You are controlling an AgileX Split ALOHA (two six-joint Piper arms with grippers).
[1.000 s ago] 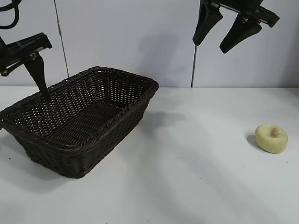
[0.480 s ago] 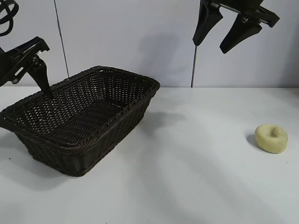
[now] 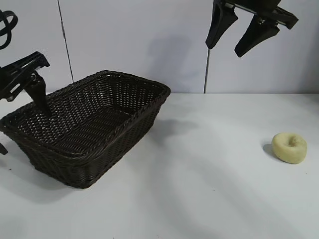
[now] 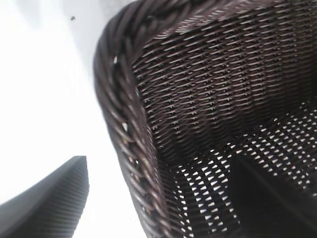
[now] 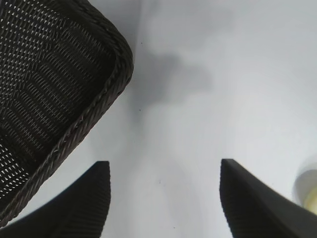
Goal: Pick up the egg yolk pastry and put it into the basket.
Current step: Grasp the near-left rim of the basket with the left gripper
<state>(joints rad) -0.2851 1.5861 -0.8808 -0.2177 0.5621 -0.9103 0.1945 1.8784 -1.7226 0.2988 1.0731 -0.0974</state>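
Pastry (image 3: 289, 147): lies on the white tabletop (image 3: 209, 179) at the right side of the exterior view, dimple upward, well apart from the basket (image 3: 84, 127). Nothing touches it. In the right wrist view only a pale sliver of it shows at the frame edge (image 5: 309, 191), just beside one finger.

Basket: stands on the tabletop at the left, upright, nothing visible inside. Its braided rim (image 4: 124, 124) fills the left wrist view at close range.

Left tool (image 3: 22, 117): low at the basket's left end, jaws apart. One finger (image 3: 40, 97) reaches down inside the basket by its end wall; the other finger (image 4: 54, 198) stands outside the rim, over the tabletop. The rim thus sits between the two fingers. Whether either finger touches the wicker cannot be told. Nothing is held.

Right tool (image 3: 241, 37): high above the tabletop, near the upper edge of the exterior view, between basket and pastry, pointing downward. Jaws apart, nothing between them; its wrist view shows bare tabletop between the two fingers (image 5: 74, 208), with a corner of the basket (image 5: 59, 99) to one side.
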